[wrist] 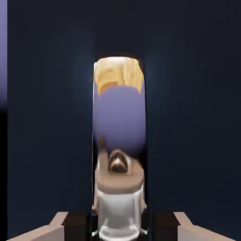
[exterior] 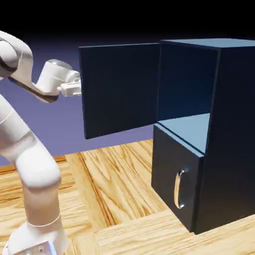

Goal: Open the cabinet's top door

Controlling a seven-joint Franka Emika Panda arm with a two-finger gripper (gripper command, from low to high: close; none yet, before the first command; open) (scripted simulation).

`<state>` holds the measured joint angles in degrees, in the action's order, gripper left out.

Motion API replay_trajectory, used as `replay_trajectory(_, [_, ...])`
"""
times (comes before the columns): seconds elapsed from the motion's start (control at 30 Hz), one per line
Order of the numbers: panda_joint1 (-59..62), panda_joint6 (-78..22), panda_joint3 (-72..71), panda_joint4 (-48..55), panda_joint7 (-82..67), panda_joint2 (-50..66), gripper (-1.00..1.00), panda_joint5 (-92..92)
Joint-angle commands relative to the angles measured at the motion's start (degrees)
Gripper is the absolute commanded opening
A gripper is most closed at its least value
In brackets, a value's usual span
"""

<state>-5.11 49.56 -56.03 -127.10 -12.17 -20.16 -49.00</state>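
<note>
Two front panels belong to the dark navy cabinet (exterior: 231, 134), which stands on the wood-patterned worktop (exterior: 117, 191) at the exterior view's right. The top door (exterior: 119, 89) is swung wide open, hinged along the edge nearer the cabinet body and reaching toward the exterior view's left; the upper compartment (exterior: 187, 84) is exposed, its pale blue-grey floor visible. The lower door (exterior: 177, 174) is closed and carries a curved silver handle (exterior: 178, 189). The white robot arm (exterior: 37, 164) rises at the exterior view's left, its hand (exterior: 79, 88) meeting the far side of the top door near its free edge. In the hand view, the top door's handle (wrist: 119, 141) appears large and mirror-bright against the navy panel, reflecting the wood pattern, the blue-violet backdrop and pale robot parts. The hand is closed on this handle, one dark-padded fingertip (wrist: 164, 226) on either side of it.
</note>
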Motion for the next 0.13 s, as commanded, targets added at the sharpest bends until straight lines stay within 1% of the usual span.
replay_trajectory(0.0, [1.20,-1.95,-1.48,1.74,1.29,2.08,-1.00,0.25])
replay_trajectory(0.07, [2.87,-5.00,-3.66,4.31,3.40,5.32,-1.00,0.63])
replay_trajectory(0.1, [2.87,-5.00,-3.66,4.32,3.40,5.32,1.00,0.63])
